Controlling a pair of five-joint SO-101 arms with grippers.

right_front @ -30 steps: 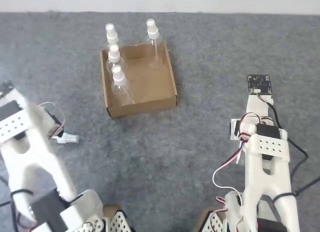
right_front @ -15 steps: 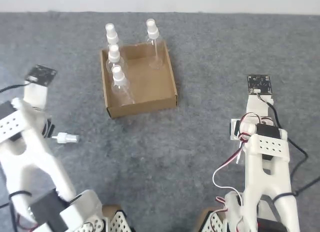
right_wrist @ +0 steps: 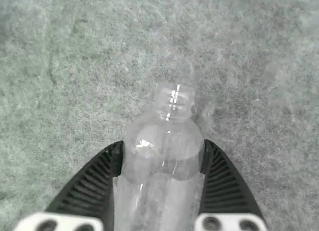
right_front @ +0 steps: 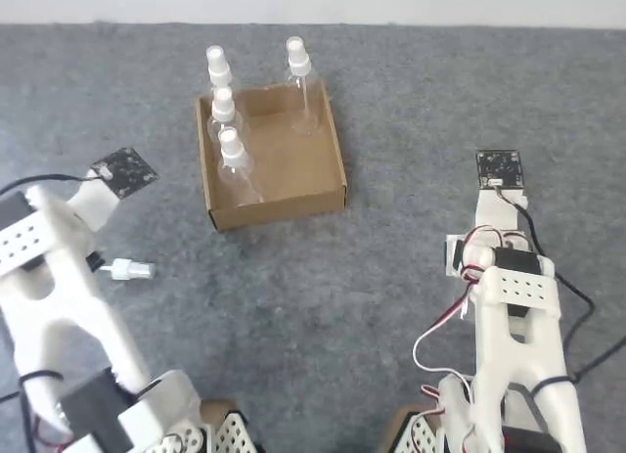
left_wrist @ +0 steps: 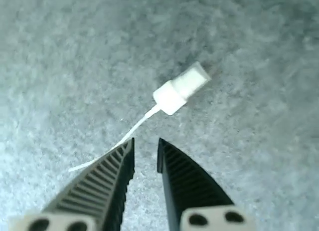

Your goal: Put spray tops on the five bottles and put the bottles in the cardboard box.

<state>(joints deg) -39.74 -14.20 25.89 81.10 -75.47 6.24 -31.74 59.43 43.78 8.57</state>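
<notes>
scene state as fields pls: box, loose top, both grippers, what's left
box: cardboard box, four capped bottles standing at it
loose top: spray top lying on table, dip tube beside left gripper
left gripper: slightly open, holding nothing
right gripper: shut on uncapped bottle
left to do: cap and box that bottle

A loose white spray top (right_front: 130, 270) lies on the grey bench (right_front: 391, 130), front-left of the brown cardboard box (right_front: 279, 206) holding clear plastic bottles (right_front: 238, 169).
</notes>
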